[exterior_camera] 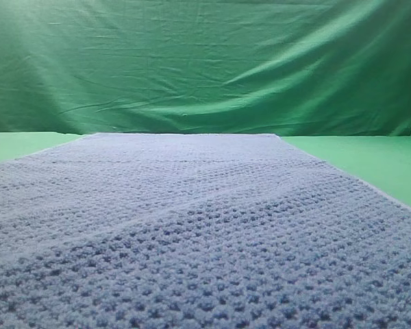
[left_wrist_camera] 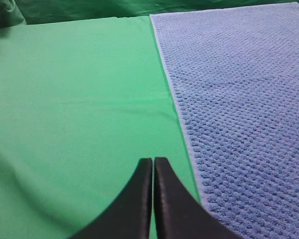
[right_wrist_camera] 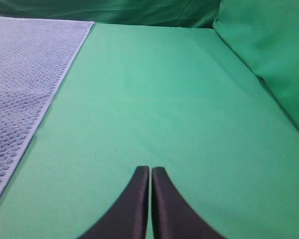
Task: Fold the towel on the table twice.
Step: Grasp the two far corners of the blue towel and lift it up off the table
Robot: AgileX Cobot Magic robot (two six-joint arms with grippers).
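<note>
Blue-grey waffle-weave towel (exterior_camera: 192,226) lies spread flat and unfolded on the green table (left_wrist_camera: 74,99), with only the wrinkled green backdrop curtain (exterior_camera: 205,62) hanging behind its far edge; nothing sits on the cloth or blocks it. Its bumpy weave looks thick and soft, its edges straight and pale. My left gripper (left_wrist_camera: 153,167) hangs over bare table just beside the towel's left edge, fingers pressed together and holding nothing. My right gripper (right_wrist_camera: 150,174) hangs over bare table off the towel's right edge, likewise closed and empty-handed.
</note>
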